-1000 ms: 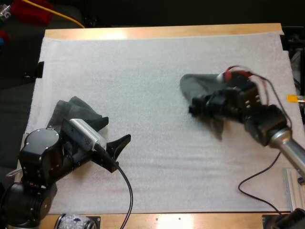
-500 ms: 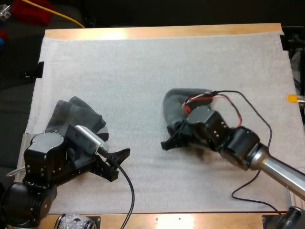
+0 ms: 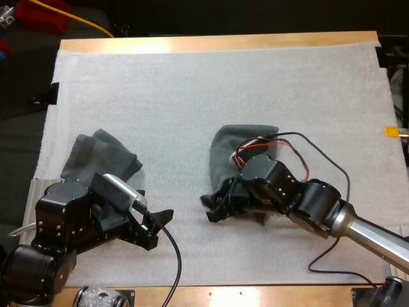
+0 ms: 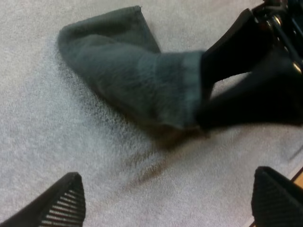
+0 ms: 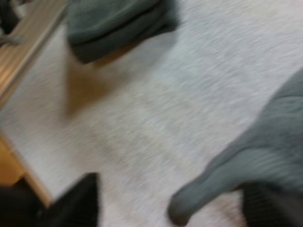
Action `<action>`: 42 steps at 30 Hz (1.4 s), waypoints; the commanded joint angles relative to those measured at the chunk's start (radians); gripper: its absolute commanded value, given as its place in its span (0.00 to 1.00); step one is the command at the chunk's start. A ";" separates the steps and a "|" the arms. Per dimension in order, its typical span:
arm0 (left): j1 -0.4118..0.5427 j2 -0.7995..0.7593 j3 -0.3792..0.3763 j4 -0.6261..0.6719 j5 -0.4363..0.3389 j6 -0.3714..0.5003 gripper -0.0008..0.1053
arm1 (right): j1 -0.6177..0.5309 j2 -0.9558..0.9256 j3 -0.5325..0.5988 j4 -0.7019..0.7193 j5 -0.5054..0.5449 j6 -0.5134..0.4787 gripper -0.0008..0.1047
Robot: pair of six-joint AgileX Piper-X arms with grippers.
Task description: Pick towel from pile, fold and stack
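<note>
**Two towels on the mat, both grippers open**

Two dark grey-green towels are counted on the white mat (image 3: 192, 89), which is spread over the wooden table (image 3: 217, 42). One folded towel (image 3: 102, 157) is found near the mat's left edge, just beyond the left arm. The second towel (image 3: 233, 147) is laid out near the middle of the mat, well apart from the first.

Two grippers are seen. The left gripper (image 3: 158, 227) is held over bare mat with its fingers spread wide and nothing between them. The right gripper (image 3: 209, 208) is placed at the near end of the second towel. Its fingers (image 5: 80, 201) are parted widely, and the cloth is touched by one finger only, not pinched from both sides.
</note>
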 commanded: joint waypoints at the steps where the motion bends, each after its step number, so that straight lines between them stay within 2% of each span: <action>1: -0.004 -0.001 -0.008 0.016 0.005 0.002 0.66 | 0.006 -0.015 -0.008 0.006 -0.045 0.001 0.72; 6: -0.004 -0.001 -0.008 0.046 0.005 0.002 0.66 | 0.017 -0.037 -0.008 0.102 -0.016 0.006 0.70; 12: -0.004 -0.001 -0.008 0.058 0.005 0.002 0.66 | 0.037 -0.066 -0.008 0.345 0.022 0.006 0.69; 15: -0.004 -0.001 -0.008 0.086 0.005 0.002 0.66 | 0.049 -0.084 -0.008 0.442 0.086 0.006 0.69; 20: -0.004 -0.001 -0.008 0.143 0.005 0.009 0.66 | 0.058 -0.112 -0.008 0.518 0.242 0.040 0.69; 30: -0.004 -0.001 -0.008 0.197 0.005 0.010 0.66 | 0.058 -0.113 -0.008 0.527 0.368 0.106 0.69; 36: -0.004 -0.001 -0.008 0.233 0.005 0.010 0.66 | 0.025 -0.113 0.022 0.532 0.361 0.148 0.69; 42: -0.004 -0.001 -0.008 0.265 0.005 0.022 0.66 | -0.036 -0.113 0.123 0.508 0.271 0.202 0.69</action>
